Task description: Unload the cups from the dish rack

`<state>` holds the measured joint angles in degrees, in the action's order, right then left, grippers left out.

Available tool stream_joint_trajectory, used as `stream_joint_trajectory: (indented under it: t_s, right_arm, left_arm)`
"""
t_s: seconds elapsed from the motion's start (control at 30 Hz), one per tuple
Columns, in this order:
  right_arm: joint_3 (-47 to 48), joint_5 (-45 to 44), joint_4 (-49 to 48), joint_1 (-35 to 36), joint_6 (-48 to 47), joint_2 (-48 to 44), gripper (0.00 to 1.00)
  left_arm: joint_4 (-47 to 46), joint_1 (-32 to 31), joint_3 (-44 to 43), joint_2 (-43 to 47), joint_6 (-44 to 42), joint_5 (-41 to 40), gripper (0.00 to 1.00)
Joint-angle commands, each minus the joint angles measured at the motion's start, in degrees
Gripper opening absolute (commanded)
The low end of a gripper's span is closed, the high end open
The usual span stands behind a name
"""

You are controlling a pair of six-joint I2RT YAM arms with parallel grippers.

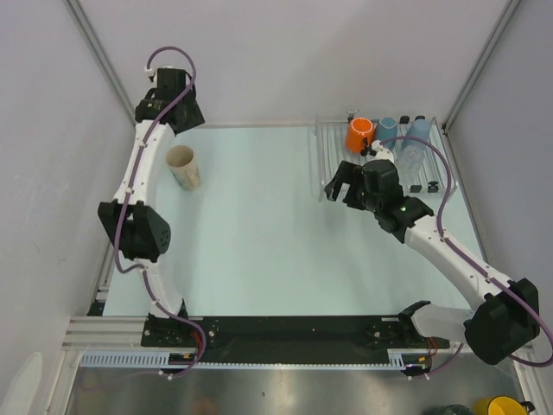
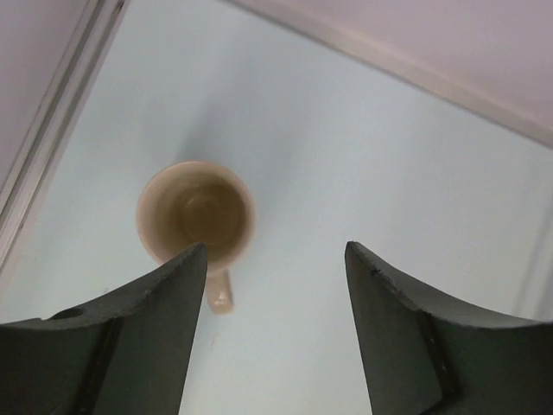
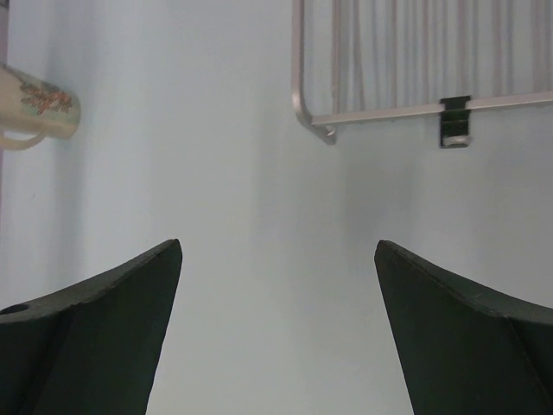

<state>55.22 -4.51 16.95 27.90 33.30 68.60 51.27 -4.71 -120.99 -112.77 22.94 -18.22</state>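
Observation:
The beige tumbler (image 1: 183,166) stands upright on the table at the far left, with no other thing touching it. It shows from above in the left wrist view (image 2: 197,212), and at the left edge of the right wrist view (image 3: 34,104). My left gripper (image 1: 175,117) hangs open and empty above it (image 2: 276,251). The dish rack (image 1: 327,151) sits at the back right with the orange mug (image 1: 359,134), the teal-blue mug (image 1: 386,131) and the light-blue cup (image 1: 418,130) in it. My right gripper (image 1: 343,188) is open and empty beside the rack's near left corner (image 3: 302,108).
A yellow mug (image 1: 497,405) sits off the table at the bottom right. Grey walls close in the table on the left, back and right. A black clip (image 3: 455,121) sits on the rack's frame.

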Motion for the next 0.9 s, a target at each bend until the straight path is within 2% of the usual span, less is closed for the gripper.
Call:
stream_joint_trajectory:
  t_s: [0.0, 0.1, 0.13, 0.17, 0.23, 0.27, 0.4, 0.53, 0.67, 0.87]
  right_arm:
    - [6.64, -16.09, 5.01, 0.14, -2.01, 1.54, 1.0]
    - [7.7, -25.33, 6.17, 0.05, -4.2, 2.94, 1.0]
    - [7.8, -27.28, 5.3, 0.05, -5.08, 3.29, 1.0]
    - [7.97, -28.96, 4.85, -0.04, -5.87, 3.82, 1.0]
    - [8.32, -30.91, 2.49, -0.56, -7.72, 5.22, 1.0]
    - [8.76, -30.99, 2.21, -1.52, -7.55, 5.84, 1.0]
    - [15.77, -33.63, 10.26, -5.66, -2.38, 14.34, 1.0]
    - [22.37, -33.81, 12.23, -9.52, -3.06, 21.2, 1.0]
    - [28.53, -32.93, 12.67, -12.6, -5.52, 25.96, 1.0]
    - [33.81, -30.03, 12.58, -16.91, -8.33, 30.97, 1.0]
  left_arm:
    - [-4.31, -7.67, 2.49, 11.5, 1.14, -1.29, 0.71]
    - [-10.45, -14.17, 13.47, 18.71, 1.75, -0.59, 0.73]
    - [-12.66, -16.71, 16.8, 20.29, 2.02, 0.89, 0.79]
    - [-14.42, -17.69, 22.67, 22.22, 2.46, 1.34, 0.91]
    - [-19.08, -20.15, 28.06, 26.1, 4.38, 5.79, 0.93]
    - [-20.05, -21.29, 31.92, 26.81, 4.57, 6.26, 0.97]
    - [-20.85, -28.15, 38.88, 29.18, 3.52, 3.28, 0.98]
    - [-23.84, -32.55, 47.14, 33.04, 5.18, 3.1, 0.98]
    - [-25.51, -32.91, 52.68, 35.78, 5.71, 3.45, 0.98]
    - [-26.04, -32.82, 53.84, 37.01, 4.57, 1.69, 0.99]
